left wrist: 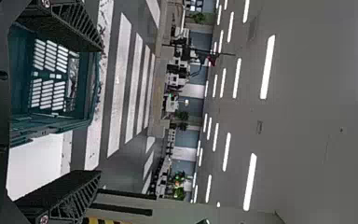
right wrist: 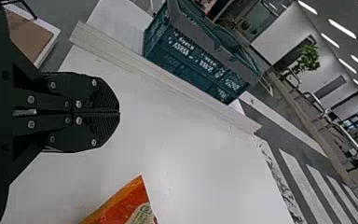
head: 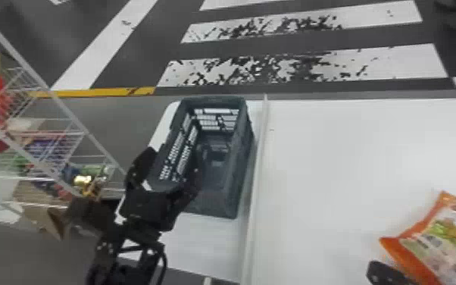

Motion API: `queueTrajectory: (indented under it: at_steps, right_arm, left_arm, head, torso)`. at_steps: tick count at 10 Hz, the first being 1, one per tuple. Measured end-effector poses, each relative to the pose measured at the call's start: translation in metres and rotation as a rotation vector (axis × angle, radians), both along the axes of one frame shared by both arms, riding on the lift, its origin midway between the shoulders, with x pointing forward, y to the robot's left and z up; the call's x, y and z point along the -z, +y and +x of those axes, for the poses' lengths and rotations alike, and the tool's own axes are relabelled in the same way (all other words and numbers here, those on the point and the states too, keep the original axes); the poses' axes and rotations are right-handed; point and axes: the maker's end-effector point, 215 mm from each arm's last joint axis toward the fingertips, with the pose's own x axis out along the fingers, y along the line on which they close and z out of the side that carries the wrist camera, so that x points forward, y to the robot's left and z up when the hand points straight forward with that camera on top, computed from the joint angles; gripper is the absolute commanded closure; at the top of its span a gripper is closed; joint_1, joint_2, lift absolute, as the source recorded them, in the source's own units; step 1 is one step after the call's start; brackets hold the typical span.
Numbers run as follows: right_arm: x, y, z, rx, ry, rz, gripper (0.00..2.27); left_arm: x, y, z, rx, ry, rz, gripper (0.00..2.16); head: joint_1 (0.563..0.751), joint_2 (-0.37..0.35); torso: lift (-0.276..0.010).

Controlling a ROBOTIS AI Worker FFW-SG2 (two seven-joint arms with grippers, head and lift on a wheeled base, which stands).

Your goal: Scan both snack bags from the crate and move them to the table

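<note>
Our white table (head: 333,163) holds a snack bag (head: 447,238) — striped floor (head: 303,72) beyond, left gripper (head: 173,162) open at the crate (head: 240,166), right gripper (head: 380,272) closed.

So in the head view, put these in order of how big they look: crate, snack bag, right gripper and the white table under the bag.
1. White table
2. Crate
3. Snack bag, partly cut off
4. Right gripper, at the bottom edge

The left arm (head: 123,271) stands outside the bench's (head: 333,151) left edge, left gripper (head: 174,162) spread wide. The right gripper (head: 384,273) hangs over the bench, well in from that edge, fingers together.
</note>
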Motion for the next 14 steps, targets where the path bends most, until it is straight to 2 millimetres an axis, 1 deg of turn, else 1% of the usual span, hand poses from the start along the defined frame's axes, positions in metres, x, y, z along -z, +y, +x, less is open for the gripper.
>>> queueTrajectory:
  at_steps: [1,2,3,4,6,8,9,10,11,12,13,14]
  right_arm:
    - [0.008,-0.003,-0.001,0.010,0.002,-0.016,2.25]
    - [0.012,-0.012,0.001,0.030,0.001,-0.035,2.25]
    - [0.017,-0.025,0.002,0.054,0.004,-0.060,2.25]
    - [0.026,-0.042,0.003,0.086,0.018,-0.099,2.25]
    - [0.043,-0.075,0.002,0.129,0.045,-0.157,2.25]
    - [0.053,-0.105,0.008,0.174,0.061,-0.190,2.25]
    - [0.056,-0.120,0.011,0.197,0.064,-0.203,2.25]
    - [0.055,-0.135,0.014,0.224,0.063,-0.209,2.25]
    - [0.053,-0.144,0.015,0.243,0.060,-0.206,2.25]
    - [0.051,-0.151,0.018,0.258,0.058,-0.206,2.25]
    - [0.050,-0.154,0.018,0.262,0.059,-0.199,2.25]
    - [0.043,-0.149,0.014,0.253,0.057,-0.175,2.25]
  left_arm:
    - [0.001,-0.001,0.000,0.004,0.001,0.000,0.06]
    - [0.001,-0.001,0.000,0.006,0.003,0.001,0.06]
    - [0.001,-0.001,0.001,0.008,0.001,-0.001,0.06]
    - [0.000,-0.003,0.001,0.017,-0.002,-0.010,0.06]
    - [-0.004,-0.005,0.000,0.024,-0.009,-0.016,0.06]
    - [-0.007,-0.005,-0.001,0.026,-0.012,-0.014,0.06]
    - [-0.008,-0.006,-0.001,0.027,-0.015,-0.014,0.06]
    - [-0.011,-0.006,-0.001,0.028,-0.019,-0.014,0.06]
    - [-0.013,-0.007,-0.001,0.028,-0.023,-0.014,0.06]
    - [-0.015,-0.008,-0.001,0.029,-0.026,-0.015,0.06]
    - [-0.015,-0.009,-0.001,0.030,-0.027,-0.017,0.06]
    - [-0.016,-0.009,-0.001,0.031,-0.028,-0.018,0.06]
  head:
    - [0.695,0.344]
    - [0.695,0.329]
    - [0.695,0.303]
    - [0.695,0.268]
    - [0.695,0.220]
    - [0.695,0.160]
    - [0.695,0.146]
    - [0.695,0.114]
    - [0.695,0.090]
    - [0.695,0.074]
    - [0.695,0.063]
    - [0.695,0.068]
  torso:
    - [-0.087]
    - [-0.087]
    - [-0.087]
    - [-0.087]
    - [-0.087]
    - [-0.087]
    - [-0.087]
    - [-0.087]
    - [-0.087]
    - [-0.087]
    - [-0.087]
    - [-0.087]
